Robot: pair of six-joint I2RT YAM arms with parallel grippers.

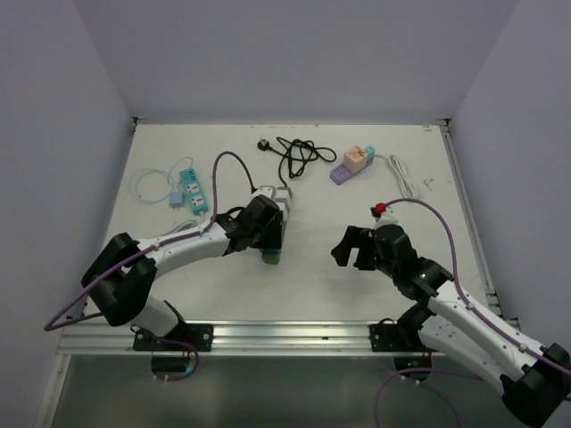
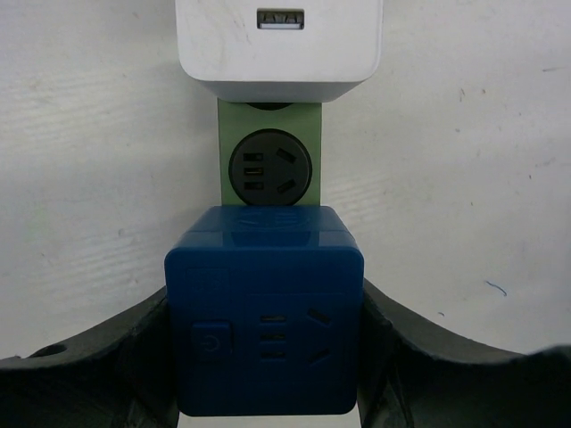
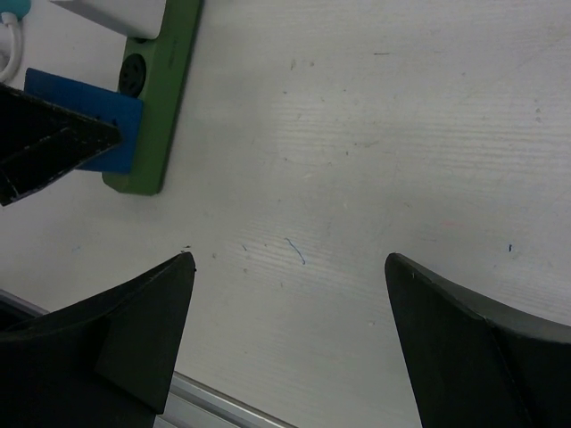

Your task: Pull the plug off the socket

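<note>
A blue cube plug (image 2: 264,308) sits on the near end of a green power strip (image 2: 270,165). A white adapter (image 2: 278,45) sits on the strip's far end, and one free socket shows between them. My left gripper (image 2: 264,357) is shut on the blue cube, with one finger on each side of it. In the top view the left gripper (image 1: 266,234) covers the cube, and the strip's near end (image 1: 270,259) and the white adapter show. My right gripper (image 1: 352,250) is open and empty over bare table, to the right of the strip (image 3: 165,80); the right wrist view shows its jaws (image 3: 288,259) wide apart.
A teal power strip (image 1: 192,192) with a white cable lies at the back left. A black cable with a plug (image 1: 294,156) lies at the back centre. A purple strip with an orange adapter (image 1: 352,163) and a white cable (image 1: 403,176) lie at the back right. A metal rail (image 1: 285,332) runs along the near edge.
</note>
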